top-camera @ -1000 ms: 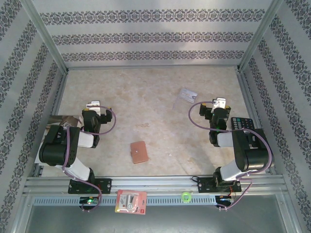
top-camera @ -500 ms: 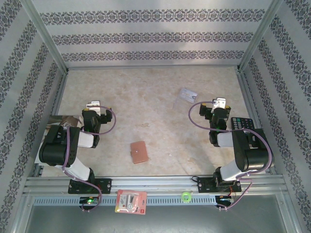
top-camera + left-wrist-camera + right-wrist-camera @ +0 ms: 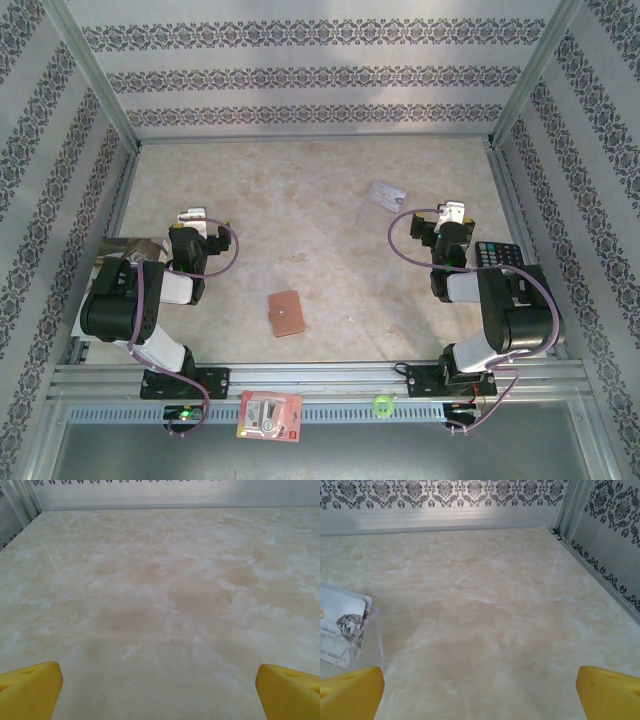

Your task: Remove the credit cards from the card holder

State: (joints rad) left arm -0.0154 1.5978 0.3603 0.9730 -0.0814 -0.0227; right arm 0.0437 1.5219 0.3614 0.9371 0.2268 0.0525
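The reddish-brown card holder [image 3: 286, 313] lies shut and flat on the marble table, near the front between the two arms. The silvery glossy credit cards [image 3: 385, 195] lie apart from it at the back right. In the right wrist view they are pale printed cards [image 3: 342, 627] with a clear plastic cover, at the left edge. My left gripper [image 3: 190, 218] [image 3: 160, 695] is open over bare table, well left of the holder. My right gripper [image 3: 455, 212] [image 3: 480, 695] is open too, just right of the cards, with nothing between its yellow fingertips [image 3: 350, 692].
A black calculator [image 3: 497, 256] sits beside the right arm. A printed magazine [image 3: 118, 248] lies under the left arm. A red-and-white packet [image 3: 269, 415] and a green ring [image 3: 383, 405] rest on the front rail. Metal frame posts and patterned walls enclose the table.
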